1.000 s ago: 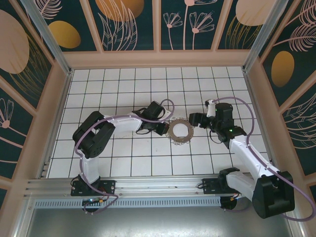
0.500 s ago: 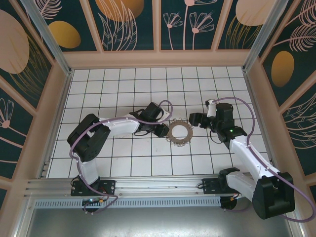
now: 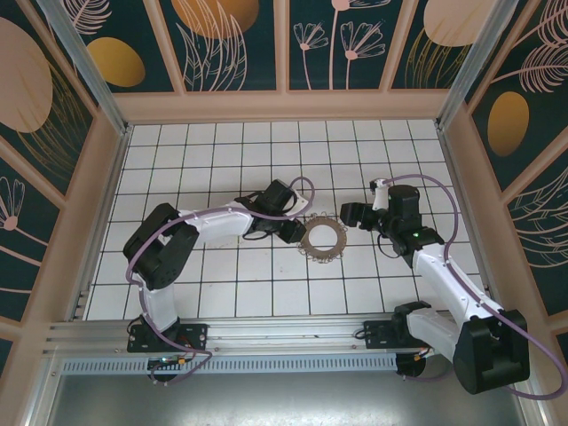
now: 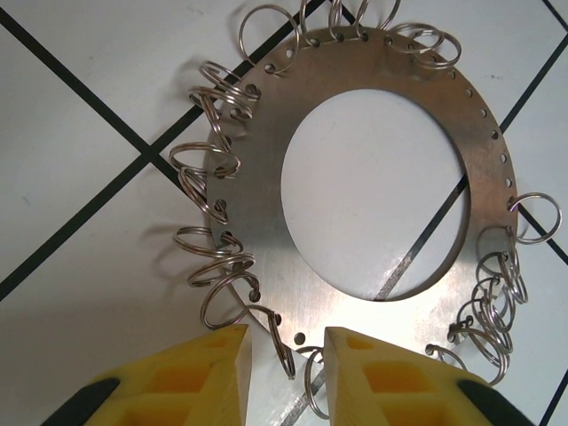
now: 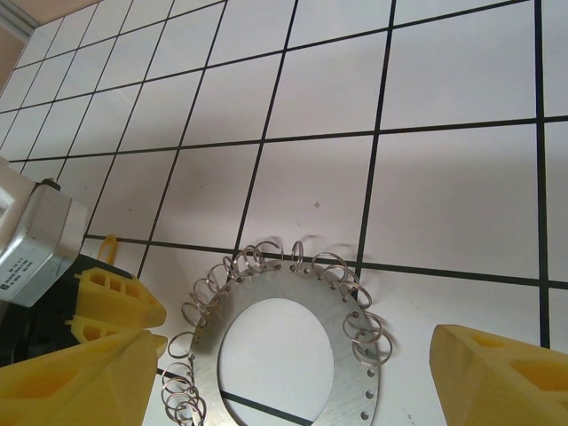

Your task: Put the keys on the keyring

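Note:
The keyring [image 3: 322,237], a flat grey metal ring fringed with thin wire loops, lies on the white tiles between my two arms. My left gripper [image 3: 297,232] is at its left rim. In the left wrist view the keyring [image 4: 257,222] fills the upper part, and the left gripper [image 4: 286,342] stands narrowly open with one wire loop loose in the gap. My right gripper [image 3: 351,216] hangs just right of the ring, wide open. In the right wrist view the keyring [image 5: 284,284] lies between the spread fingers of the right gripper [image 5: 297,346]. The keys are out of view.
The floor is white tile with black grid lines [image 3: 222,160], walled by wooden frames and patterned panels [image 3: 284,102]. The left gripper's yellow fingers [image 5: 115,297] show at the ring's left edge in the right wrist view. An aluminium rail [image 3: 266,333] runs along the near edge.
My left gripper's jaws have parted from shut to a narrow gap, and the left arm has shifted a little. The keyring has settled slightly. The right arm has not moved.

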`<state>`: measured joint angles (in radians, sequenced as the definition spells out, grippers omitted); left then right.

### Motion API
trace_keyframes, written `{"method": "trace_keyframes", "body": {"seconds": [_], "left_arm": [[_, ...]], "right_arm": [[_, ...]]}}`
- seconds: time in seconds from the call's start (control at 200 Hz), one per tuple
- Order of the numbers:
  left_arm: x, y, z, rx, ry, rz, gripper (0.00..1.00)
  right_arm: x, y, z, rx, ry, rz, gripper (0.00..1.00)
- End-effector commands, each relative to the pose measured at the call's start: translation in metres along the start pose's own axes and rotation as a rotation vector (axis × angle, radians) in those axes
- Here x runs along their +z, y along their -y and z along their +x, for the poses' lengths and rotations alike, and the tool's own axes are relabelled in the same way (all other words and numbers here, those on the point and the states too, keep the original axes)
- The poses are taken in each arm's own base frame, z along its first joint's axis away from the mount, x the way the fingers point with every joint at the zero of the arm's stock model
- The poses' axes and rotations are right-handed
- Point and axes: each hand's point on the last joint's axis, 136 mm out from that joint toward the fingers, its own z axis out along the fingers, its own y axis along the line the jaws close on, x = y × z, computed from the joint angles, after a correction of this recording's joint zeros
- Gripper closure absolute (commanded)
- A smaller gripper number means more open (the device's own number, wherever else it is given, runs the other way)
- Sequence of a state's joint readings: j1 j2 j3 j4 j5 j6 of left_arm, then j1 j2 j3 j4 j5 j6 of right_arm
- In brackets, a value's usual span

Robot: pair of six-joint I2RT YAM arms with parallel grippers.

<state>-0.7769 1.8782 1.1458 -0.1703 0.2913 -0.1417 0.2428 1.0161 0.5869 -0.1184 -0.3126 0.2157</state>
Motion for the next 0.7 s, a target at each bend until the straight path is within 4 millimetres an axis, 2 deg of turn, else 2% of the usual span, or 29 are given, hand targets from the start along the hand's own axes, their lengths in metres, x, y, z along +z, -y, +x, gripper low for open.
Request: {"method": "trace_keyframes", "body": {"seconds": [0.0,0.16,0.445,0.696], "left_arm": [[0.007,0.003,0.011,0.009,-0.045,0.013,0.73],[0.011,0.006,0.012,0.009,-0.049,0.012,0.74],[0.022,-0.001,0.022,0.011,-0.083,-0.009,0.76],[0.026,-0.001,0.024,0.014,-0.087,-0.002,0.82]], "right_arm": [[-0.003,0.002,0.000,-0.010,0.011,0.007,0.20],[-0.002,0.002,-0.001,-0.013,0.011,0.007,0.19],[-0.006,0.003,-0.001,-0.014,0.019,0.012,0.19],[-0.005,0.001,-0.004,-0.006,0.029,0.006,0.19]]}}
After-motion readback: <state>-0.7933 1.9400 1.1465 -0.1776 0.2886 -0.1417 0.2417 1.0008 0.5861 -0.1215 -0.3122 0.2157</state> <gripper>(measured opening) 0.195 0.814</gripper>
